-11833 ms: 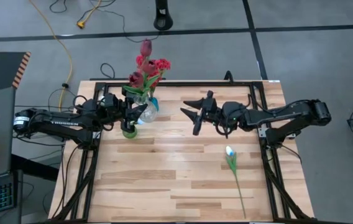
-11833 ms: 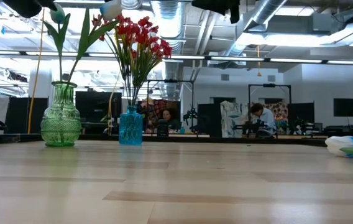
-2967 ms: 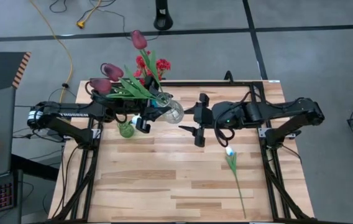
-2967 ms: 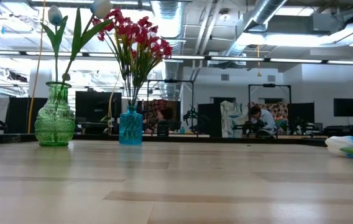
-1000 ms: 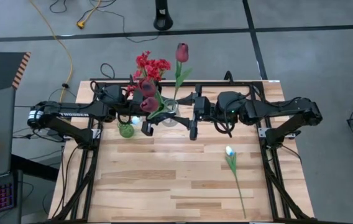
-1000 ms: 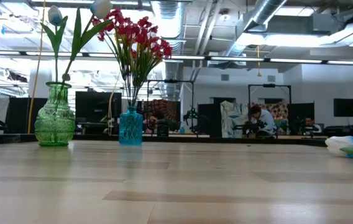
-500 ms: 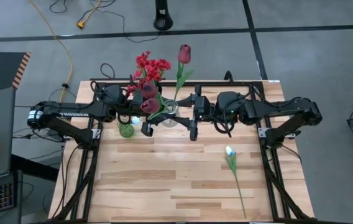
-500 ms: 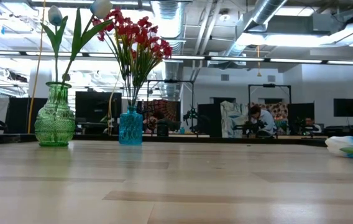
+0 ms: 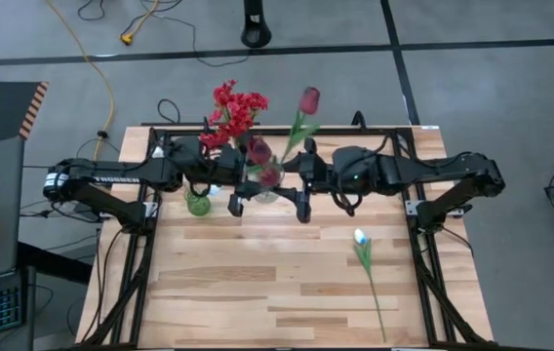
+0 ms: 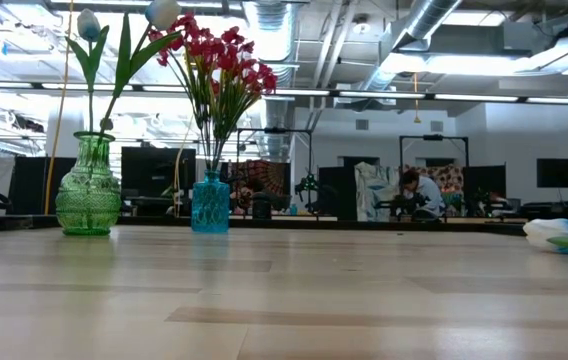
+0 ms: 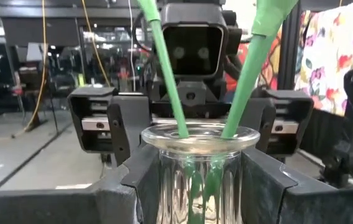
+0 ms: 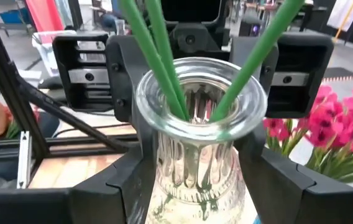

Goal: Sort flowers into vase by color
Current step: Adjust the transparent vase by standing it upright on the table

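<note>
Both grippers meet at the far middle of the table (image 9: 257, 283), at a clear glass vase (image 9: 263, 181). The left gripper (image 9: 236, 193) has its dark fingers (image 11: 133, 180) against the vase's sides, clamped around the glass. The right gripper (image 9: 296, 195) faces it from the other side, its fingers (image 12: 133, 180) likewise pressed to the same vase. Green stems stand in the vase's mouth, carrying maroon tulips (image 9: 260, 151); one tulip (image 9: 309, 99) leans off toward the far right.

Left of the clear vase stands a green glass vase (image 10: 89, 186) holding white tulips (image 10: 161, 13). Just right of it in the low view, a blue vase (image 10: 210, 203) holds the red clustered blossoms (image 10: 219, 50). One more white tulip (image 9: 361, 238) lies flat on the table's near right part, well apart from the vases, its stem pointing toward the near edge.
</note>
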